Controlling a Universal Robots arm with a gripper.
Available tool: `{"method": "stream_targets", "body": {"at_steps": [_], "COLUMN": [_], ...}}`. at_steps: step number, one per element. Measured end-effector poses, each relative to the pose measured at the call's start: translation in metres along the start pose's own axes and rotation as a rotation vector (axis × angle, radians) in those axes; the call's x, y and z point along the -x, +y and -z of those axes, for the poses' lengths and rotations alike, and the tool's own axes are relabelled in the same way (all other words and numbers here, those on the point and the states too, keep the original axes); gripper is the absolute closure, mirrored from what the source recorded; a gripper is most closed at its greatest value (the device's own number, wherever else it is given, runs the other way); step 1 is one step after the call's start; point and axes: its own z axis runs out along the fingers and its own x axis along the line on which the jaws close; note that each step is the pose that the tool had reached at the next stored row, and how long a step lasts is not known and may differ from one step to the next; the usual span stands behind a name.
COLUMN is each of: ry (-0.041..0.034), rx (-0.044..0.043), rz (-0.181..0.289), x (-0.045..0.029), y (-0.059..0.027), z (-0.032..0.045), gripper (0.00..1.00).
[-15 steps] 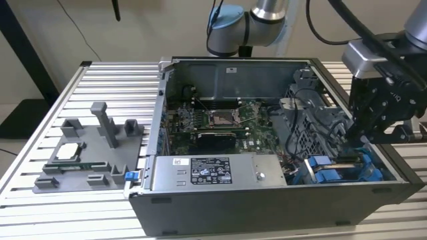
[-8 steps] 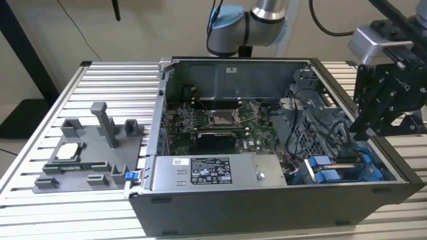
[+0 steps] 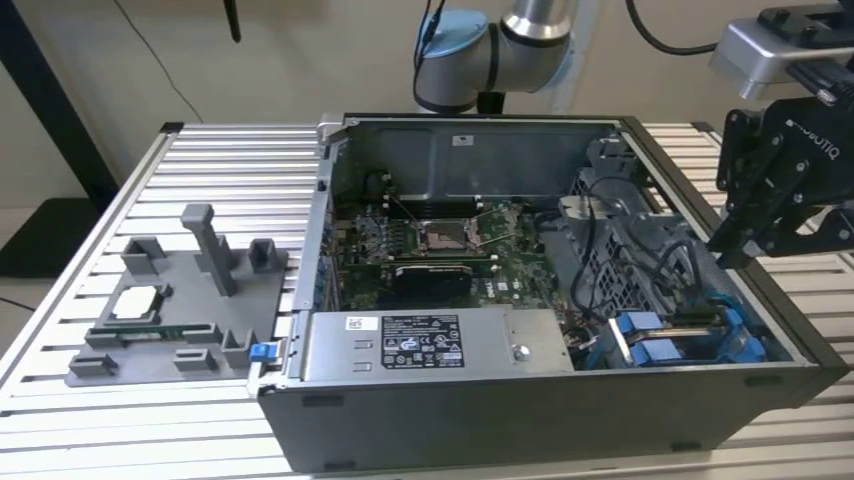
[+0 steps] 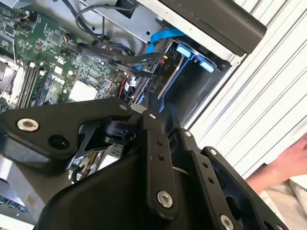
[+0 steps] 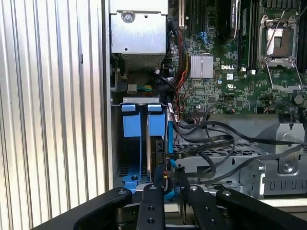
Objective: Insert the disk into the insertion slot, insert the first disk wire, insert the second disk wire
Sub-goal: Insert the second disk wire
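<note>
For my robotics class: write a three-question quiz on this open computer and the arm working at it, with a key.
1. True or false: the computer case lies open, with the motherboard exposed.
2. The gripper is nearest to: A the insertion slot; B the processor socket; C the power-supply box.
3. In the second wrist view, what part of a person shows over the ribbed table?
Key: 1 true; 2 A; 3 a hand.
</note>
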Motion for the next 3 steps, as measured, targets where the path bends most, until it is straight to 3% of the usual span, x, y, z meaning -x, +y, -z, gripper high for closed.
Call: {"method": "stream_targets", "body": {"at_steps": [3], "ry": [0.0001], "rx": [0.0000], "rz": [0.000], "x": [0.0000], "y": [0.0000], "z": [0.0002], "gripper": [0.00]}}
